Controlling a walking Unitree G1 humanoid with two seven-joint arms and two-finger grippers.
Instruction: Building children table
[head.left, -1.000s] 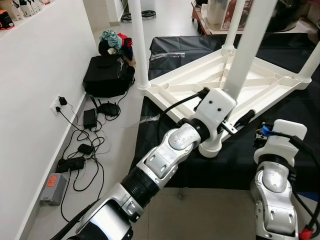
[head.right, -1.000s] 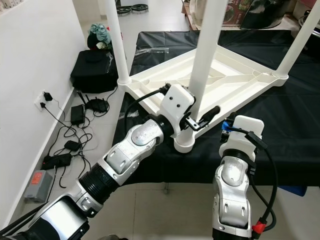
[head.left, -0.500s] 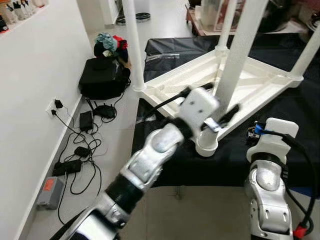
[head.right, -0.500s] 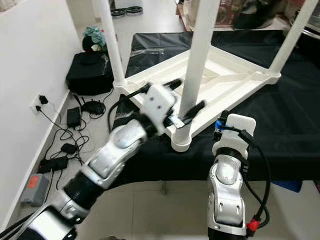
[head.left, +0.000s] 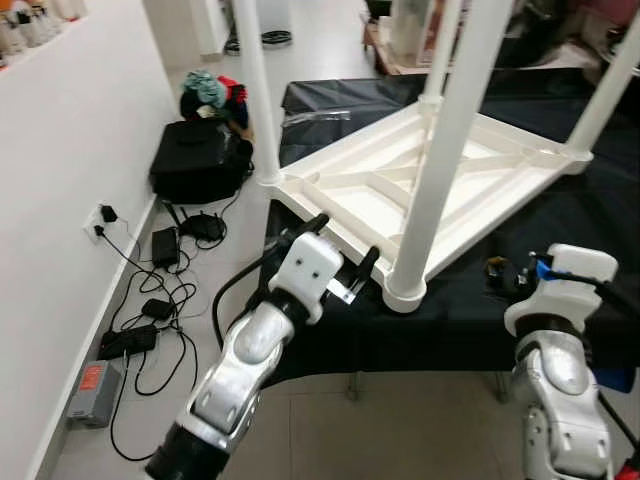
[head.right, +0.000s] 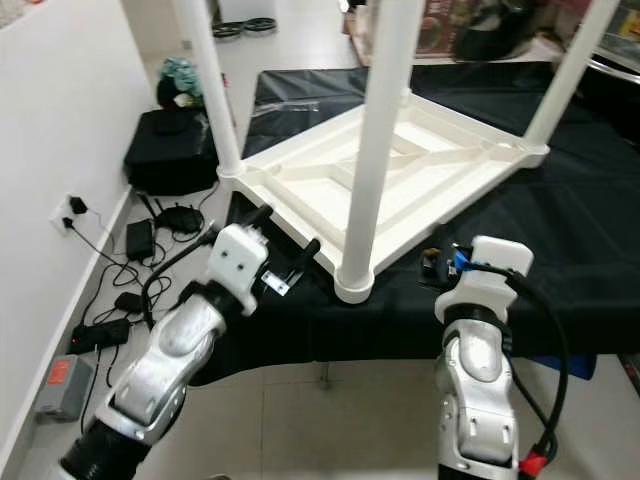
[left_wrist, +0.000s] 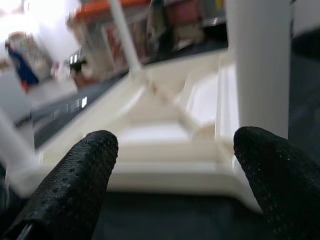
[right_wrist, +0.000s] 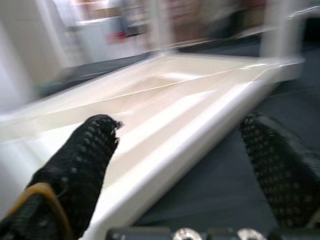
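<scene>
White children's table (head.left: 440, 180) upside down on a black cloth (head.left: 600, 215), underside ribs showing, legs standing up. Near leg (head.left: 440, 160) upright in its corner socket at the cloth's front edge; three more legs at the other corners, one at the left corner (head.left: 255, 90).

Left gripper (head.left: 345, 245) low at the table's front-left edge, just left of the near leg, apart from it. Fingers (left_wrist: 70, 185) spread wide, nothing between them; left wrist view looks across the table rim with the near leg (left_wrist: 260, 65) off to one side.

Right gripper (right_wrist: 185, 170) out over the cloth near the table's front-right edge, right arm (head.left: 560, 300) bent up below it. Fingers (right_wrist: 80, 165) wide apart, empty; table frame (right_wrist: 165, 115) blurred beyond them.

Beside the cloth on the left: black bag (head.left: 195, 165) with bundled clothes (head.left: 210, 90) on top, tangle of cables and power bricks (head.left: 160, 295) along a white wall (head.left: 60, 160), wall socket (head.left: 100, 215) with a plug in it
</scene>
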